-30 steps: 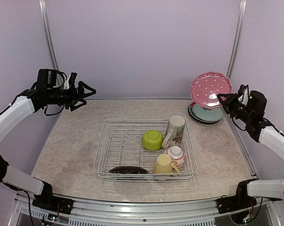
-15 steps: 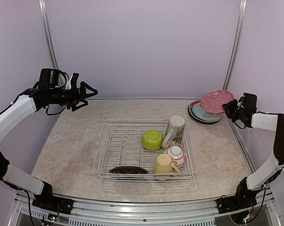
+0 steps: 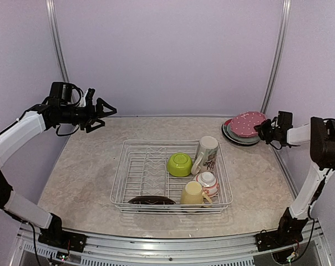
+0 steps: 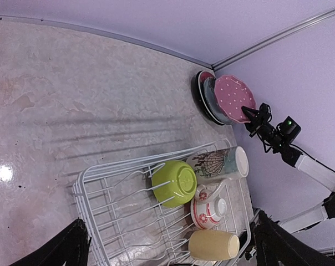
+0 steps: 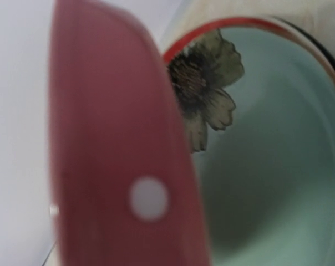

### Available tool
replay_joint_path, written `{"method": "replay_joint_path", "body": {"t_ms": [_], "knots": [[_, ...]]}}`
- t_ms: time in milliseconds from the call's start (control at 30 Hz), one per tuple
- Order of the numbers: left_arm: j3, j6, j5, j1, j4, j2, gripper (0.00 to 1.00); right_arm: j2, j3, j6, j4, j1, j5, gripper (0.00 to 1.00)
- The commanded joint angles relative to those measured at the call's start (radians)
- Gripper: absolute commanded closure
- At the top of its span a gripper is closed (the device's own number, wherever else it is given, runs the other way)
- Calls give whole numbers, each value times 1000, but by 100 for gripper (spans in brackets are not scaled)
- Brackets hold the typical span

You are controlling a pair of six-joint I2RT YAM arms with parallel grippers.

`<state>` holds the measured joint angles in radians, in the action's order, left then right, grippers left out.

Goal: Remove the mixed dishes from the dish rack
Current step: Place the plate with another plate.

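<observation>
Start at your left. The left gripper [image 3: 107, 116] hangs high above the far-left part of the table [image 3: 84, 166], well apart from the rack. Its fingers [image 4: 67, 249] are spread wide with nothing between them.

The dish rack [image 3: 118, 174] sits mid-table, and its left half holds only bare upright tines. A dark red patterned plate [image 3: 151, 200] lies against the near wall. Right of the tines, the lime-green bowl [image 3: 179, 164] rests upside down with its foot ring showing. Just beside it, the tall cream printed mug [image 3: 207, 154] stands upside down with its base up. The print is a dark, fan-like plant drawing with reddish marks, and any lettering on it is too small to read. In front of the mug the small white-and-red bowl [image 3: 207, 181] sits tilted, touching the pale yellow mug [image 3: 192, 194] in the near-right corner.

Outside the rack, at the far-right corner of the table, lies a plate stack [image 3: 240, 138] with a black-rimmed plate at the bottom. The pink dotted plate [image 3: 246, 123] lies tilted on top of it. Your right gripper [image 3: 263, 127] is clamped on that plate's right edge. In the right wrist view the pink rim with one white dot fills the left side. Behind it you see a teal plate [image 5: 267, 166] with a red rim band and a dark flower print.
</observation>
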<state>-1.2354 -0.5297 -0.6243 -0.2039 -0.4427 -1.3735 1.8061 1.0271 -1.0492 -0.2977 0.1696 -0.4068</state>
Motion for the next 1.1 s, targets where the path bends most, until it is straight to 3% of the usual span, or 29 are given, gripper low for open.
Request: {"method": "replay_joint_path", "body": {"t_ms": [0,700,1067], "knots": [[-27,15,-3,-3,-8,-6,1,19,73,5,-151,11,-63,100],[-29,16,-9,-1,-10,13,1,100,172,186,45,9,-27,71],[-30,14,-17,-2,-9,19,1,87,304,410,348,-26,139,49]]}}
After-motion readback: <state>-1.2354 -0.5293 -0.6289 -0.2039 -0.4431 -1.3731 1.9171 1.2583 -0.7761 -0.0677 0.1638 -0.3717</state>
